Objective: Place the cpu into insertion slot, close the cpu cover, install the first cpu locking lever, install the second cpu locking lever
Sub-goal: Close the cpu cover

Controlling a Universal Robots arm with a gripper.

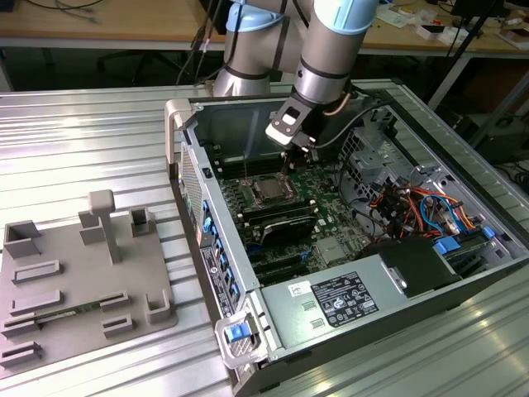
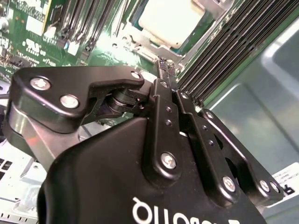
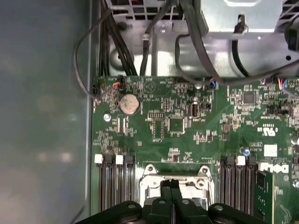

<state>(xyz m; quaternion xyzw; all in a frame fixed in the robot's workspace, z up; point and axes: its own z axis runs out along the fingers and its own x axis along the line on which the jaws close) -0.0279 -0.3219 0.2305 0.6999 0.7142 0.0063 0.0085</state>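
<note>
- Ribbed metal table in a workshop, with wooden benches behind it. An open computer case lies on its side on the table, beside a grey fixture tray.
- One robot arm reaches down into the case, over the green motherboard.
- In both wrist views the gripper has its two black fingers pressed together. The tips are at the edge of the insertion slot.
- Whether a thin lever is pinched between the tips cannot be told.
- The cpu, pale and square, sits inside the slot, between banks of long black memory slots.
- The cpu cover, a silver frame, appears to lie down around the chip.
- Judged progress: placing and covering look done. The work appears to be at the locking levers, whose state cannot be made out.
</note>
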